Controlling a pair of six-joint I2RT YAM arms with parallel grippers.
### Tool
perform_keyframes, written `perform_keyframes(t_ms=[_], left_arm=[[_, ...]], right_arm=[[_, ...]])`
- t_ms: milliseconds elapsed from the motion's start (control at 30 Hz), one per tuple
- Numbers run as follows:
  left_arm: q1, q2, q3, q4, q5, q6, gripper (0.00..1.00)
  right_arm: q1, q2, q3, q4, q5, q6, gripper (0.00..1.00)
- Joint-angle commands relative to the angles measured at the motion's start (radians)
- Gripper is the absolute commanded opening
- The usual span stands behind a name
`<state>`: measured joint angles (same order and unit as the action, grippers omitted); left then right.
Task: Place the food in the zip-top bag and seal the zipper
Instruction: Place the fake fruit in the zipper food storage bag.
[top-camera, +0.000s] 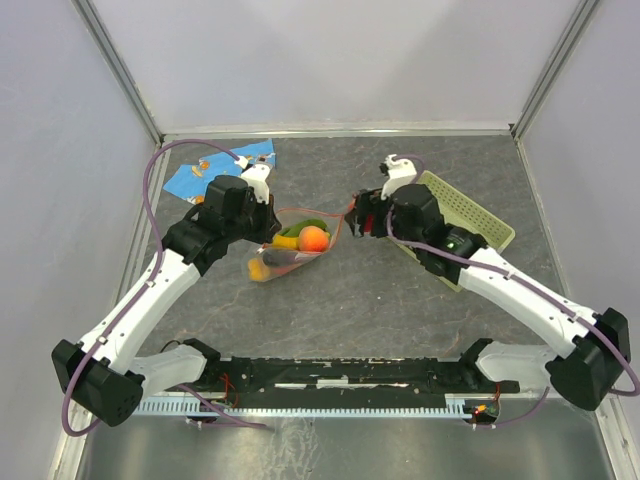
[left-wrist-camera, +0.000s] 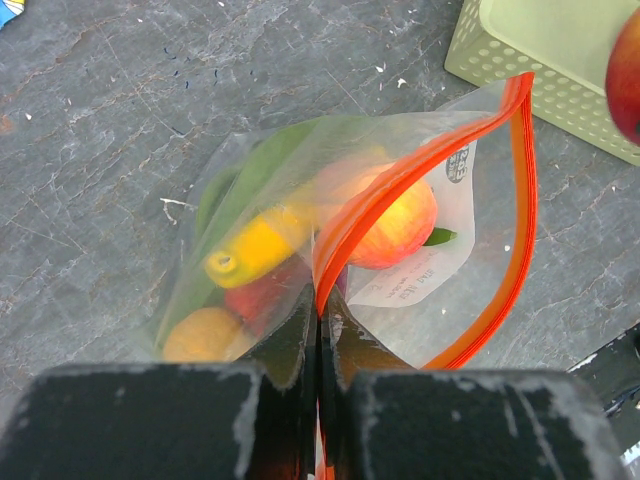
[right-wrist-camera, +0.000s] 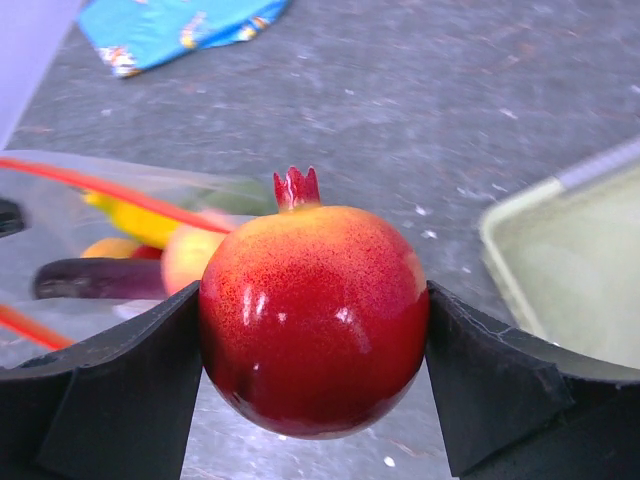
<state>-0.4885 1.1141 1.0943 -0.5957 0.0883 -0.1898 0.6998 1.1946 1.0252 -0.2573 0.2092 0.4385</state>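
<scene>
Left fingers (left-wrist-camera: 290, 345) clenched on one corner of the zip-top bag (left-wrist-camera: 470, 260), pinching right at the zipper (left-wrist-camera: 400, 185). Judged purpose: hold the rim up so the mouth gapes toward the other arm. The mouth stands open in a long loop; zipper not yet sealed.

Right fingers (right-wrist-camera: 120, 380) grasp a pomegranate (right-wrist-camera: 315, 320) at its sides, crown up, clear of the tabletop (left-wrist-camera: 100, 150) and just beside the bag's open end. Likely the last item waiting to go in.

Bag lies mid-tabletop between the two arms, a little apart from the blue cloth (right-wrist-camera: 170, 25); pale green basket (left-wrist-camera: 540, 60) is near, on the right arm's side.

Bag: clear, crinkly film, red-orange strip along the rim, a white printed label inside. Contents: banana (left-wrist-camera: 255, 250), peach (left-wrist-camera: 395, 225), green leaf (left-wrist-camera: 255, 170), orange (left-wrist-camera: 205, 335), eggplant (right-wrist-camera: 95, 280). A reddish patch under the banana may be another fruit; the film blurs it.
</scene>
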Motion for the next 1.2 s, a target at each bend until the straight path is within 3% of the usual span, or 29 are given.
perform_keyframes(t_ms=[0,267,733,1167], left_arm=[[0.005,-0.005,0.005,0.047,0.014,0.032,0.03],[0.004,-0.010,0.004,0.046,0.016,0.032,0.03],[0.004,-0.013,0.006,0.047,0.022,0.030,0.03],[0.004,-0.019,0.006,0.047,0.015,0.030,0.03]], right_arm=[[0.093,0.029,0.064,0.209,-0.047,-0.071,0.76],[0.209,0.138,0.114,0.331,-0.144,-0.138,0.76],[0.236,0.292,0.152,0.394,-0.179,-0.135,0.79],[0.235,0.380,0.156,0.467,-0.151,-0.113,0.96]])
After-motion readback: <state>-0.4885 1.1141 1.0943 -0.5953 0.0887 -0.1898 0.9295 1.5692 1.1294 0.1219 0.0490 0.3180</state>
